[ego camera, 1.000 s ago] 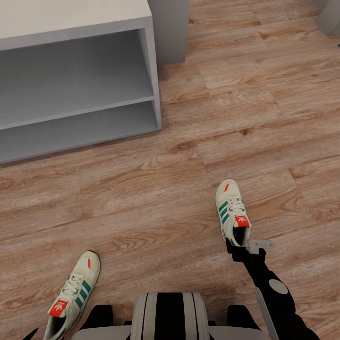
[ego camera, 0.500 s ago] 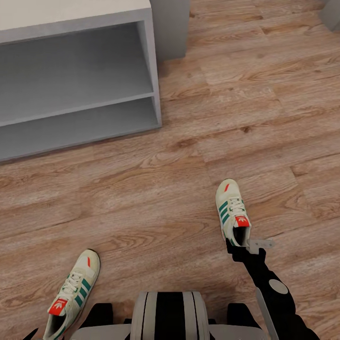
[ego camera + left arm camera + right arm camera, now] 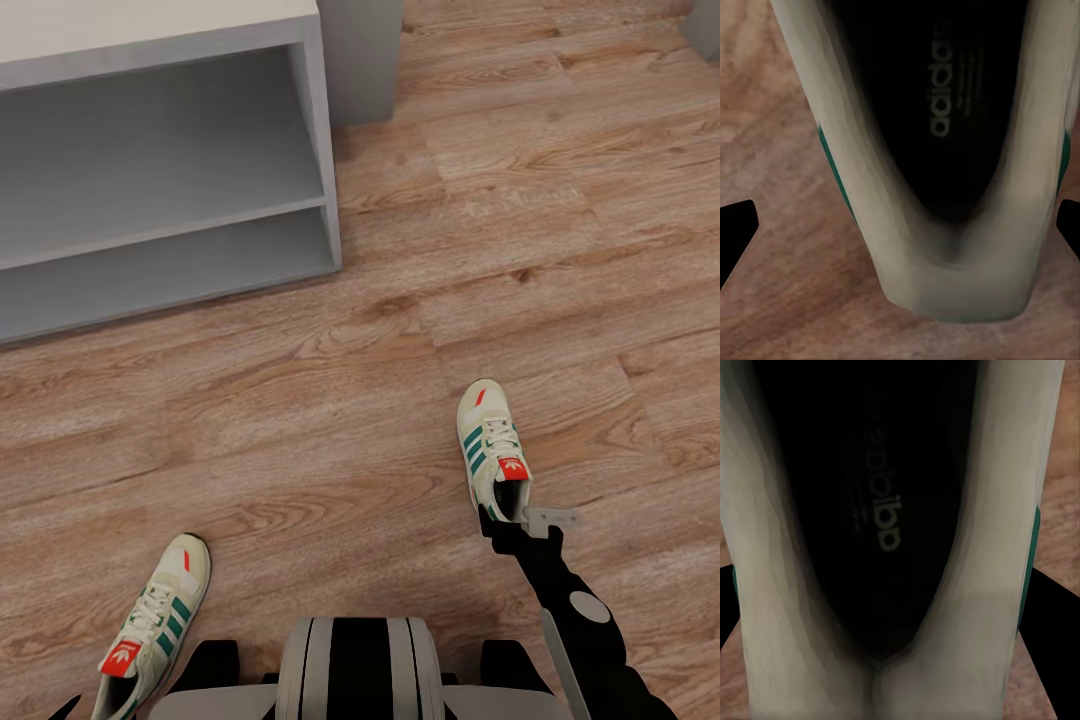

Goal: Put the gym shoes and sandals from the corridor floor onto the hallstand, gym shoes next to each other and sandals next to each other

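Here, in the head view, one gym shoe lies on the corridor floor and the other is held in the right gripper: the left gym shoe sits at the lower left of the frame, toe pointing up the picture and slightly right, while the right gym shoe sits right of centre in the lower half, toe toward the top. The two are well apart, with bare planks between them. The hallstand fills the upper left, its grey shelves open toward the camera. The right gripper reaches up from the lower right and meets the heel of the right gym shoe; in the right wrist view its dark fingers flank the heel on both sides, holding it. In the left wrist view the left gripper hangs over the heel opening of the left gym shoe, its fingertips spread wide at both edges of the frame, clear of the shoe.
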Controlling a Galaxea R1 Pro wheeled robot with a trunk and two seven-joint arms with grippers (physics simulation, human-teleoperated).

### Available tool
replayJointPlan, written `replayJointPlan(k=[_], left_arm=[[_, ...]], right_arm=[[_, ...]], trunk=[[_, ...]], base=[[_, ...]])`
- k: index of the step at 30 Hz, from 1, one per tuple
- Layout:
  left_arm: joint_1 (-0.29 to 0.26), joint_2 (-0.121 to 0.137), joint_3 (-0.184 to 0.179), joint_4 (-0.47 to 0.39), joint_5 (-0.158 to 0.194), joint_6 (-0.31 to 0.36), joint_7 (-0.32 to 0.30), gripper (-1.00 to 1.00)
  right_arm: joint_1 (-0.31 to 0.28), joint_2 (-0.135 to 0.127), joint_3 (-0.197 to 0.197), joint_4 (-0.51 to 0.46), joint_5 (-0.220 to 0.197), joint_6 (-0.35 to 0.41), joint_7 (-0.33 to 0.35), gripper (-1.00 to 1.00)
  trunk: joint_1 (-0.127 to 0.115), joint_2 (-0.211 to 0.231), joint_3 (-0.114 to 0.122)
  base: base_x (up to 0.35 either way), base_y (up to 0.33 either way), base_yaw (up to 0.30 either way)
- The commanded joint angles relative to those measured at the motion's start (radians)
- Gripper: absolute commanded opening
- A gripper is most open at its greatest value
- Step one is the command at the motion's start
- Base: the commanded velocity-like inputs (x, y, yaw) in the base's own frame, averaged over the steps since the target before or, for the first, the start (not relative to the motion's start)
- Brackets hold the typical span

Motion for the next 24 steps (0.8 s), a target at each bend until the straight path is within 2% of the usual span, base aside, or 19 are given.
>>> replayJointPlan(k=[1, 19, 20, 24], left_arm=[[0.0, 0.0, 0.004, 0.0, -0.009, -0.003, -0.002, 1.0], [0.0, 0.0, 0.004, 0.0, -0.009, -0.003, -0.001, 1.0], [0.0, -0.001, 0.004, 0.0, -0.009, -0.003, -0.001, -1.0], [0.0, -0.002, 0.004, 0.0, -0.009, -0.003, -0.001, -1.0]], right_arm=[[0.0, 0.0, 0.0, -0.001, 0.0, 0.006, 0.0, -1.0], [0.0, 0.0, 0.0, -0.001, 0.0, 0.006, 0.0, -1.0], [0.0, 0.0, 0.0, -0.001, 0.0, 0.006, 0.0, -1.0], [0.0, 0.0, 0.0, -0.001, 0.0, 0.006, 0.0, -1.0]], trunk=[[0.0, 0.0, 0.0], [0.0, 0.0, 0.0], [0.0, 0.0, 0.0], [0.0, 0.0, 0.0]], base=[[0.013, 0.0, 0.0], [0.039, 0.0, 0.0], [0.004, 0.0, 0.0], [0.001, 0.0, 0.0]])
